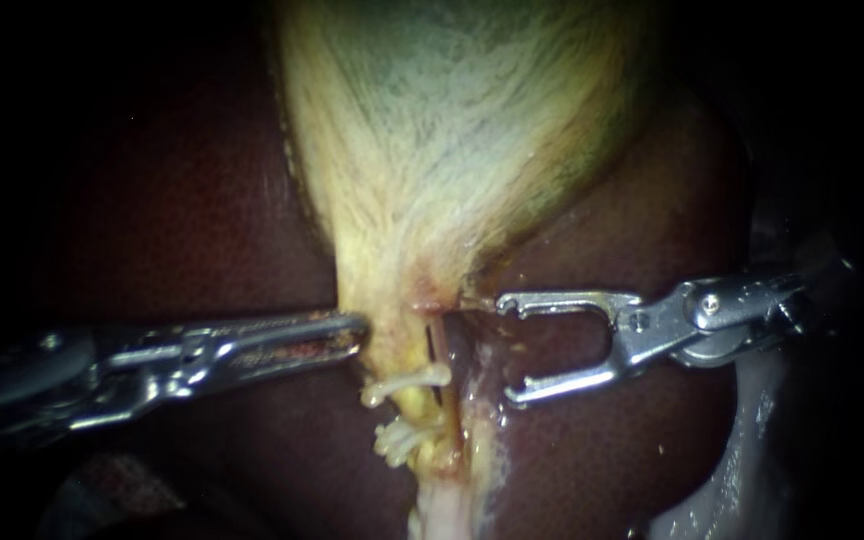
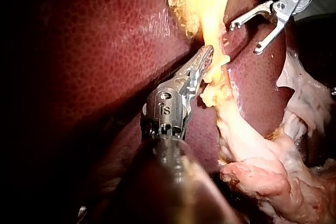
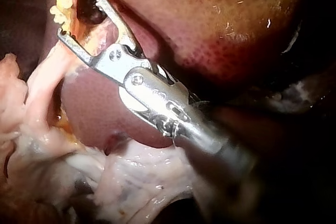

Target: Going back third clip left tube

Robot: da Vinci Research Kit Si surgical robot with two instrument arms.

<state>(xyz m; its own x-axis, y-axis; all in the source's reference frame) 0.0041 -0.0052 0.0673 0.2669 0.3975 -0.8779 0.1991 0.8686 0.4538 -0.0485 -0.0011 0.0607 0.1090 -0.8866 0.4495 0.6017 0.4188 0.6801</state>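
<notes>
just beside the clipped tube, right claw wide apart

over the dark liver [image 1: 202, 220] the left instrument [image 1: 355, 329] comes in level. its claw lies together, the tip touching the yellow tissue where the gallbladder [image 1: 452, 120] narrows. whether it nips any of that tissue i cannot tell. under that neck runs the left tube [image 1: 404, 348], with a white clip [image 1: 408, 381] across it just below the left tip. a lower white cluster [image 1: 400, 440] sits further down the tube, and whether that is one clip or two i cannot tell. a dark slit borders the tube on its right. past the slit the right instrument [image 1: 508, 348] has its claw wide apart around bare liver, clear of both clips, the upper tip near the neck.
</notes>
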